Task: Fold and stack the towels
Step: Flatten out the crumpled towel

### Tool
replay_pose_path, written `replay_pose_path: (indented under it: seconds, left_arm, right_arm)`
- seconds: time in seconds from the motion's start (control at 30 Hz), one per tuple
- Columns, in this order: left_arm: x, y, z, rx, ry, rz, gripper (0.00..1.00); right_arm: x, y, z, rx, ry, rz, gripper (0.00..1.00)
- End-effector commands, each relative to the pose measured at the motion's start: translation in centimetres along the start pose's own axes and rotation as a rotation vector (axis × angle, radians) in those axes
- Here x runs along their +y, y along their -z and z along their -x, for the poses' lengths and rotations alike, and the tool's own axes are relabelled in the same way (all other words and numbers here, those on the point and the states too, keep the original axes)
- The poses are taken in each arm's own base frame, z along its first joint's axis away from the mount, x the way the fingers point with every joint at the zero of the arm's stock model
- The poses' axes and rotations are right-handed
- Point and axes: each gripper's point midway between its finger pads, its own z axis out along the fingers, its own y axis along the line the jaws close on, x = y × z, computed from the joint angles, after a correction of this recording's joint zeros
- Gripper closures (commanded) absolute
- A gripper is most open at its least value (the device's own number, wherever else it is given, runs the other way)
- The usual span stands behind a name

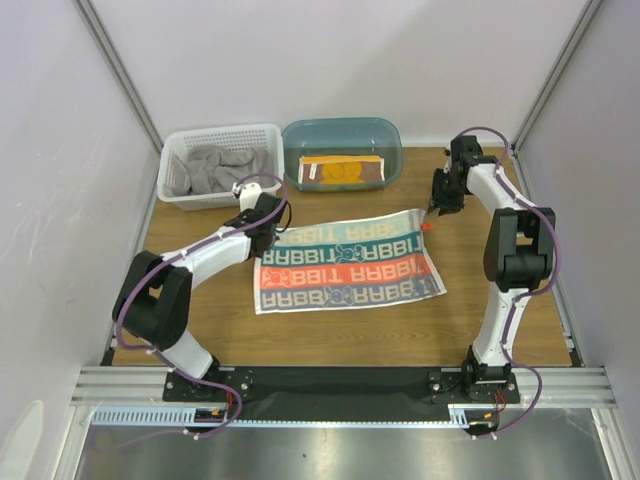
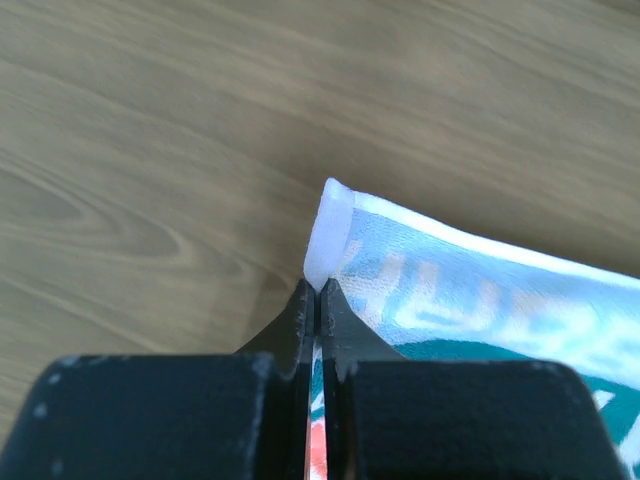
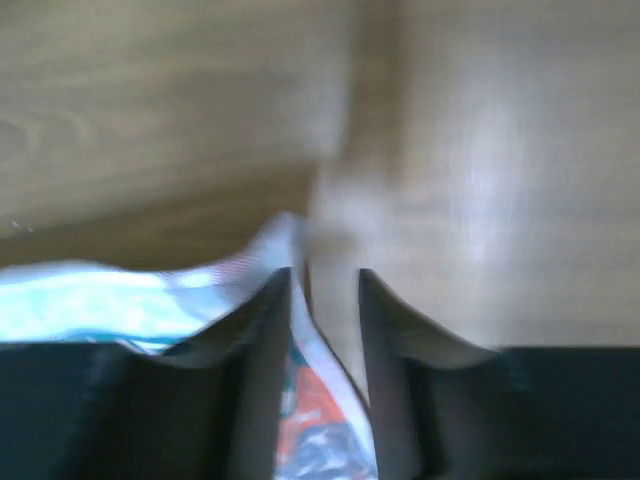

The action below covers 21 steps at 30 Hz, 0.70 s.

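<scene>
The towel with blue, teal and orange-red stripes and pale letters (image 1: pixel 345 265) lies spread flat on the wooden table. My left gripper (image 1: pixel 266 230) is shut on its far left corner; in the left wrist view the white hem (image 2: pixel 330 225) sticks out past the closed gripper (image 2: pixel 319 290). My right gripper (image 1: pixel 438 208) is at the far right corner. In the right wrist view, which is blurred, the gripper (image 3: pixel 325 275) is open, and the towel's edge (image 3: pixel 310 400) lies loose between the fingers. The brown towel (image 1: pixel 343 171) lies folded in the teal tub. The grey towel (image 1: pixel 215 168) sits crumpled in the white basket.
The white lattice basket (image 1: pixel 220 133) stands at the back left and the translucent teal tub (image 1: pixel 340 125) beside it at the back centre. Grey walls and metal frame posts close in the table on three sides. Bare wood (image 1: pixel 340 335) shows in front of the towel.
</scene>
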Motion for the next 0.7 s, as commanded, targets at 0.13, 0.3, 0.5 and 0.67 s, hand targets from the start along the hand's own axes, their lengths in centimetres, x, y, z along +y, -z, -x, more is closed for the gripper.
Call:
replay_pose_path:
  seconds: [0.13, 0.3, 0.5, 0.67]
  left_arm:
    - [1.8, -3.3, 2.3, -0.005, -0.083, 0.112, 1.00]
    - [-0.1, -4.6, 3.2, 0.000, -0.140, 0.059, 1.00]
    - [-0.2, -4.1, 4.7, -0.009, -0.150, 0.065, 0.86]
    - [1.6, -2.9, 4.8, -0.002, -0.146, 0.077, 0.44]
  right_arm:
    - [1.5, 1.9, 3.0, -0.067, -0.009, 0.015, 0.35]
    - [2.5, 3.4, 0.4, -0.029, -0.076, 0.063, 0.36]
    - [5.3, 4.0, -1.0, -0.066, -0.123, 0.173, 0.40]
    - [7.7, 3.2, -1.5, -0.070, -0.089, 0.216, 0.41]
